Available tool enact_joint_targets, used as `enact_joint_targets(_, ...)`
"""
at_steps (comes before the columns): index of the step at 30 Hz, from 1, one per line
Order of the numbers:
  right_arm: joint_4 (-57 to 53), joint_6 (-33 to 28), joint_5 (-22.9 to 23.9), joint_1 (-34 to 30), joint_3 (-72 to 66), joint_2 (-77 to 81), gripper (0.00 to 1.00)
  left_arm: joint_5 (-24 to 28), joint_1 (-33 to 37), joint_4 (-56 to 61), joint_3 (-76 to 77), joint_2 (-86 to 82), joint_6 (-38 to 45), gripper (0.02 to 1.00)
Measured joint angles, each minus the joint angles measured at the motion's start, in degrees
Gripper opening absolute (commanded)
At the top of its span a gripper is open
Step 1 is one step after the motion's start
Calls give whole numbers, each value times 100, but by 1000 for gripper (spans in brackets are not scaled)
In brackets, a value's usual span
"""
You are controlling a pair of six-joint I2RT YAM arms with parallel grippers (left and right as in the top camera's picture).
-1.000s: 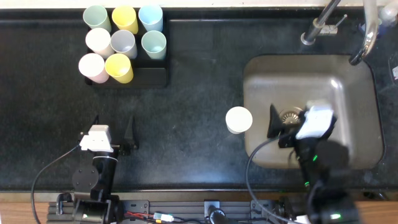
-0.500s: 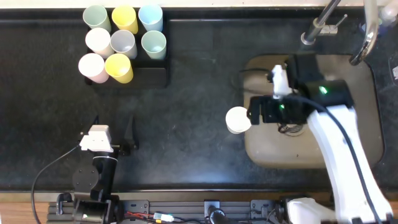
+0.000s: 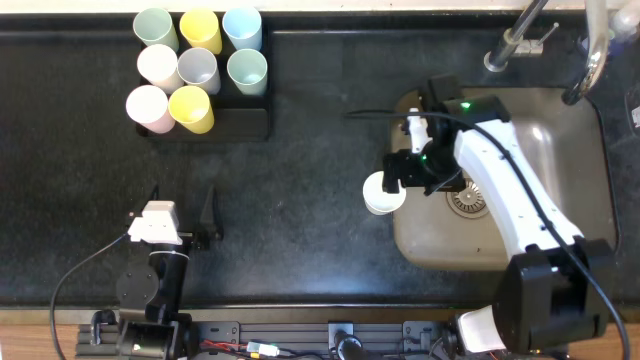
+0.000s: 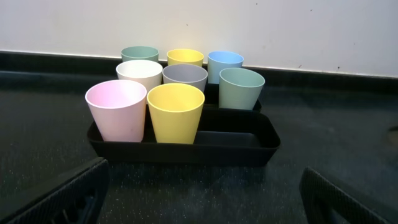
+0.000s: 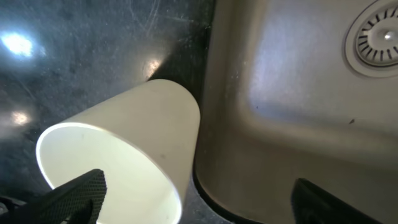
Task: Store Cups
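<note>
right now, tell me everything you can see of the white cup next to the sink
The white cup is a plain, tapered tumbler, plastic by the look, and empty inside. It stands upright, mouth up, on the dark counter right beside the rim of the sink. The right claw hangs open at it, one finger over its mouth, the other over the sink. I cannot tell if it touches the cup.

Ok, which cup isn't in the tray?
The white cup on the counter by the sink, at the right gripper; the other eight stand in the black tray.
</note>
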Motion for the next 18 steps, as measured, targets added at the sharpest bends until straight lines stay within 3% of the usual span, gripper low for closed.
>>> enact_joint_targets(2,24,-20,98,90,0,63,750,0,0,0,0,0,0,1000)
enact_joint_targets(5,63,-127,262,168,0,166,481,0,0,0,0,0,0,1000)
enact_joint_targets(11,184,-155,422,223,0,225,45,0,0,0,0,0,0,1000)
enact_joint_targets(18,358,-201,498,431,4,219,42,0,0,0,0,0,0,1000)
